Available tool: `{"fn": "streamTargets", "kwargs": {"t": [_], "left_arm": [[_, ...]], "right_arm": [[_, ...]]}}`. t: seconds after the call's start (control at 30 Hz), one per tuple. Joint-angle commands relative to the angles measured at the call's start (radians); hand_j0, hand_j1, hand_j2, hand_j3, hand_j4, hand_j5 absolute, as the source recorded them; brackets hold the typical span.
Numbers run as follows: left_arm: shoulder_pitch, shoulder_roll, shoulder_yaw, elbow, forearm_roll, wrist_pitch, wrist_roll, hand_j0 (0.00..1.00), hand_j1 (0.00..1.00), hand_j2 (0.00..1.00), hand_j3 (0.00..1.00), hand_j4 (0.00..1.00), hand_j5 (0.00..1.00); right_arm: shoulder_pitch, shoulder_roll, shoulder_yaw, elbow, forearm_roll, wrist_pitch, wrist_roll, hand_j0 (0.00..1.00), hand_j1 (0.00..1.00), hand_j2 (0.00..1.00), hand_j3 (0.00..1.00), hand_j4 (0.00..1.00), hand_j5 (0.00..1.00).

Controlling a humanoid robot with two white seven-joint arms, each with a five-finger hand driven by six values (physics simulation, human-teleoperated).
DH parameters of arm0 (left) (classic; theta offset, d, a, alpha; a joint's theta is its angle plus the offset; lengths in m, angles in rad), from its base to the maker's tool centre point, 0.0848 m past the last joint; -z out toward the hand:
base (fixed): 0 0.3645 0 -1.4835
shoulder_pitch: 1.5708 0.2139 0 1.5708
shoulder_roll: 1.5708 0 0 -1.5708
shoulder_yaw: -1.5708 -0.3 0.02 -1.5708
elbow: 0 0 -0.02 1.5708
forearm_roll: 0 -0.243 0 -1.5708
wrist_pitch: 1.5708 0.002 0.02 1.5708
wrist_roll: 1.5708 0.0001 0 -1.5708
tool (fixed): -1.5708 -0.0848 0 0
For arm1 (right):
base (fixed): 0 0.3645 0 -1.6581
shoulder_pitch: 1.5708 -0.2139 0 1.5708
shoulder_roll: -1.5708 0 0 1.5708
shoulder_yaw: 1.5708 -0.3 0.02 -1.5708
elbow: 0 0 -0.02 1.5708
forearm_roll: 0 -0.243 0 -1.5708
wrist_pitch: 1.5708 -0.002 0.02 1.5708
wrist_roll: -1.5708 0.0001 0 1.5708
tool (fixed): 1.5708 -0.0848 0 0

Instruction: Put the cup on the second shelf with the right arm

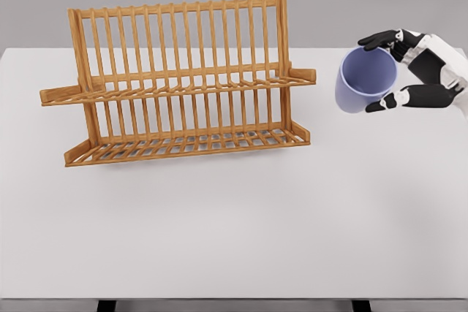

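Note:
A pale lavender cup hangs above the table at the right, tilted so its open mouth faces up and toward me. My right hand is shut on the cup, with dark fingers over its far rim and the thumb against its near side. A wooden two-tier dish rack stands at the left and middle of the table. Its upper shelf is a slatted rail at mid height, the lower shelf rests on the table. The cup is to the right of the rack, apart from it.
The white table stretches wide in front of the rack. Its front edge runs along the bottom of the view. The grey wall stands behind the rack.

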Motion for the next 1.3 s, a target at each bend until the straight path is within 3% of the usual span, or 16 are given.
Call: {"fn": "streamTargets", "kwargs": {"t": [0.0, 0.4, 1.27], "left_arm": [[0.000, 0.000, 0.000, 0.000, 0.000, 0.001, 0.000, 1.00, 1.00, 1.00, 1.00, 1.00, 1.00], [0.000, 0.000, 0.000, 0.000, 0.000, -0.001, 0.000, 1.00, 1.00, 1.00, 1.00, 1.00, 1.00], [0.000, 0.000, 0.001, 0.000, 0.000, 0.001, 0.000, 1.00, 1.00, 1.00, 1.00, 1.00, 1.00]], "right_arm": [[-0.005, 0.000, 0.001, -0.001, -0.003, 0.001, 0.000, 0.59, 0.59, 0.59, 0.59, 0.59, 0.59], [-0.077, 0.003, 0.011, -0.010, 0.006, -0.012, 0.000, 0.59, 0.59, 0.59, 0.59, 0.59, 0.59], [-0.249, 0.172, 0.125, -0.005, 0.164, -0.027, 0.000, 0.58, 0.58, 0.58, 0.58, 0.58, 0.58]]}}
